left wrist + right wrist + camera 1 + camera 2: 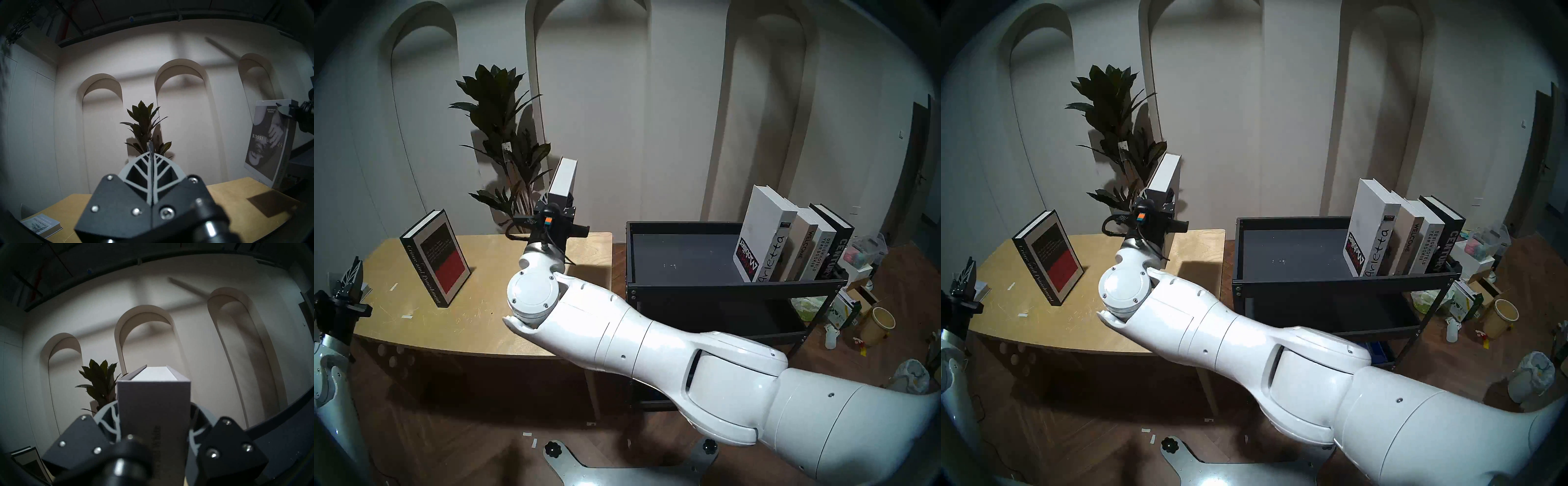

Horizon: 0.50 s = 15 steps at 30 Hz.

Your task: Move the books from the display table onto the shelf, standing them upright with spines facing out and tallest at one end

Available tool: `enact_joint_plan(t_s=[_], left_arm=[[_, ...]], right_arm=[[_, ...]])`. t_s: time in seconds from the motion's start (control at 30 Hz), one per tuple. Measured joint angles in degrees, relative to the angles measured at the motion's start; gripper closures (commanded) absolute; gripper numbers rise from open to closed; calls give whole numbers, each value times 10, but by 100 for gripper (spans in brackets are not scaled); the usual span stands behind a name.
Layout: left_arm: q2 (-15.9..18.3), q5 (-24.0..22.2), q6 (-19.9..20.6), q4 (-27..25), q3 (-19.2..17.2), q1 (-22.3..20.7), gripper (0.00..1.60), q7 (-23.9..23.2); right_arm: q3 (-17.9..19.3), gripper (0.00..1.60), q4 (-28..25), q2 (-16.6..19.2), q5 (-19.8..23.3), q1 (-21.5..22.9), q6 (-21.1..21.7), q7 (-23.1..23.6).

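My right gripper [557, 207] is shut on the spine end of the grey Special Issue book [564, 179], at the back right of the display table [490, 322]. In the left wrist view this book [265, 144] hangs tilted, cover upside down. I cannot tell whether its lower corner touches the table. The right wrist view shows its spine [153, 400] clamped between the fingers. The black Crime and Punishment book [439, 258] stands on the table's left. The shelf [680, 261] holds Arietta [763, 234], Welcome [802, 246], Designhotels Yearbook [822, 253] and Century [838, 253] upright at its right end. My left gripper [352, 271] is shut and empty.
A potted plant [504, 135] stands behind the table. A small thin Discontent book [40, 225] lies at the table's left edge by my left gripper. Boxes, a bucket [877, 325] and bags clutter the floor right of the shelf.
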Motion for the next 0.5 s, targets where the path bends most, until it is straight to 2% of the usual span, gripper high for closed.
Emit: enact_joint_plan(t_s=[0.5], left_arm=[[-1, -2, 0, -10, 23, -4, 160, -11]], right_arm=[[31, 160, -116, 90, -19, 32, 41, -12]])
